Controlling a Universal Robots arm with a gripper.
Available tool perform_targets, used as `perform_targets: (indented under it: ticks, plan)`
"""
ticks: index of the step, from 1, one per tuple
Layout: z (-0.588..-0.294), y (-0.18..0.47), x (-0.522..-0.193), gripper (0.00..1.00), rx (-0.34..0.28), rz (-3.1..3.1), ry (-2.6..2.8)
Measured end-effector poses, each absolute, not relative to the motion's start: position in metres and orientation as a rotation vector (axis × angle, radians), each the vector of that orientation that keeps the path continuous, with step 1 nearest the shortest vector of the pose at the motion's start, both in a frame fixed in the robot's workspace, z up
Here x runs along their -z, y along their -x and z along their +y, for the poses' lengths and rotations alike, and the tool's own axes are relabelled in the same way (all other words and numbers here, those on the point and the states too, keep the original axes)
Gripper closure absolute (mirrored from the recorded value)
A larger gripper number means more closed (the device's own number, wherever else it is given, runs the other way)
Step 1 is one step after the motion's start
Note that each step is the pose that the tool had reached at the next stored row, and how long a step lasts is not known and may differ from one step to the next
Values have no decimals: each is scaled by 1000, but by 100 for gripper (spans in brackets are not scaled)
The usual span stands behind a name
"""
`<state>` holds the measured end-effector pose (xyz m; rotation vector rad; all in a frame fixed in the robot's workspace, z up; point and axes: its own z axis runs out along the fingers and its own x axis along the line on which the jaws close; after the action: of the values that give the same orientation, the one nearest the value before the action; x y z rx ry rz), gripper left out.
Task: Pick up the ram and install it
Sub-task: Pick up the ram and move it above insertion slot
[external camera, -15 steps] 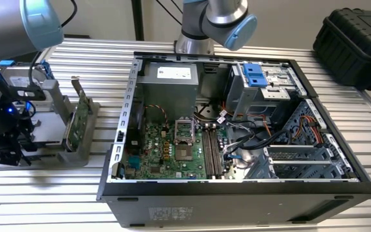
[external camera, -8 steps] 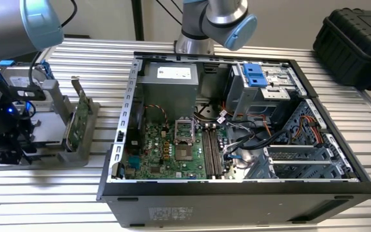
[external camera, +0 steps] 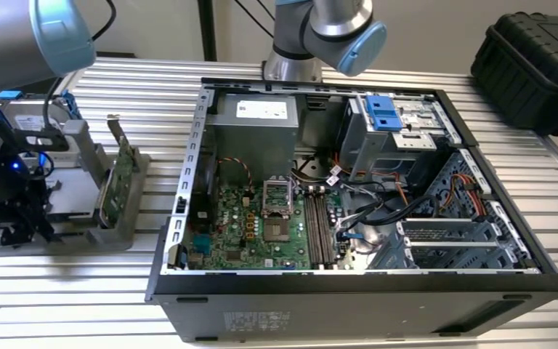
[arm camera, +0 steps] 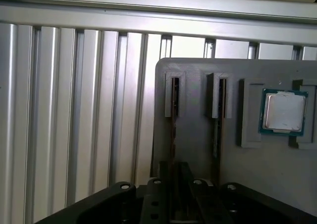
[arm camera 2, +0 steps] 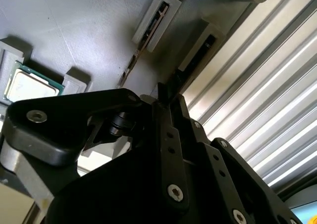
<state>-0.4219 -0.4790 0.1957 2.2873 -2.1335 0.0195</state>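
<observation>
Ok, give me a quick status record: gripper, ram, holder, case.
gripper: low over the grey holder, lined up with one of its slots
ram: edge-on, seated in that slot
second stick: in the neighbouring slot
processor: lying in a holder recess
computer case: open, to the exterior view's right of the holder

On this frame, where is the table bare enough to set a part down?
Bare slatted table shows at the exterior view's lower left, beside the gray holder, and at its right, between computer case and black box. Crowded: the holder and the case's cabled inside.
</observation>
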Motion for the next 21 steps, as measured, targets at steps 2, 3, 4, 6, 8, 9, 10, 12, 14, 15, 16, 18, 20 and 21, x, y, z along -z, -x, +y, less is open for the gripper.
perform_targets:
  ticks: [2, 3, 4, 6, 8, 9, 10, 12, 14, 15, 16, 18, 20, 21]
  plan:
    - [-479, 422, -196, 0, -13, -2136, -2290]
    - [-479, 422, -196, 0, -13, -2137, -2290]
    - [-479, 422, -196, 0, -13, -2137, -2290]
    - [-480, 422, -195, 0, -13, -2137, -2290]
    - [-480, 422, -195, 0, -13, -2137, -2291]
    - [-480, 422, -195, 0, -13, -2137, -2291]
    - [-480, 422, -195, 0, -13, -2137, -2291]
    - [-480, 422, -195, 0, -13, -2137, -2291]
    - [-480, 422, -195, 0, -13, -2137, -2290]
    - [-480, 422, -195, 0, -13, -2137, -2290]
    - [-481, 422, -195, 0, -13, -2137, -2291]
    - [-481, 422, -195, 0, -13, -2137, -2290]
    - [-481, 422, -195, 100, -13, -2137, -2290]
    - [-481, 422, -195, 100, -13, -2137, -2290]
